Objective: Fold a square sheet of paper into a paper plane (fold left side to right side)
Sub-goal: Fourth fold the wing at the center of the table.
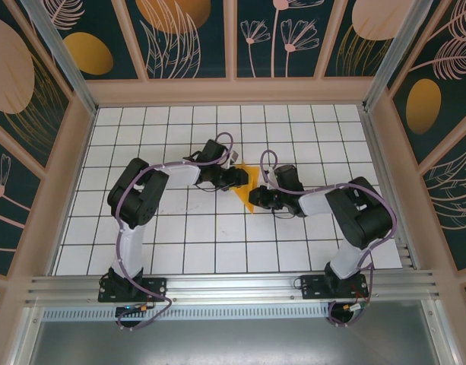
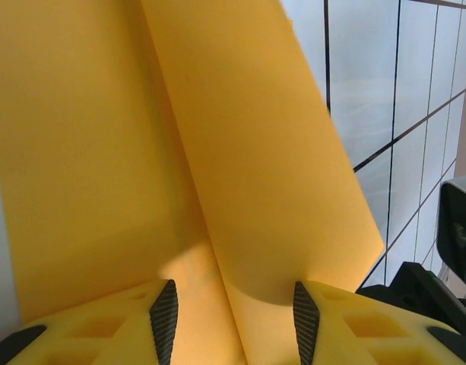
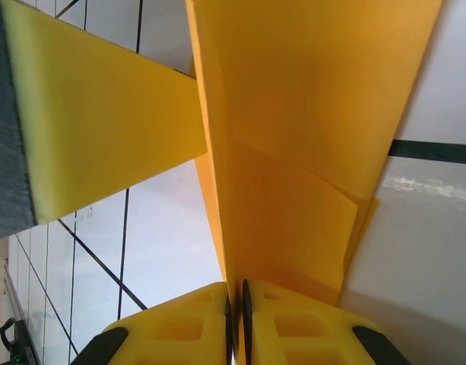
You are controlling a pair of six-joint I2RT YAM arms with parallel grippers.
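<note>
Right tool [image 3: 235, 296] pinches the folded sheet of paper [image 3: 309, 114] between closed fingers. Left tool [image 2: 234, 308] stands with fingers parted, a raised crease of the sheet lying between them.

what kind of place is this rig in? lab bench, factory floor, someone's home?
Probably a purpose-built robot test booth, not a home: white gridded tabletop, left arm and right arm bolted to an aluminium rail at its near edge, leaf-patterned wall panels boxing it in.

A white table [image 1: 217, 236] with a black grid bears the folded orange-yellow sheet of paper [image 1: 249, 188] near its middle.
</note>
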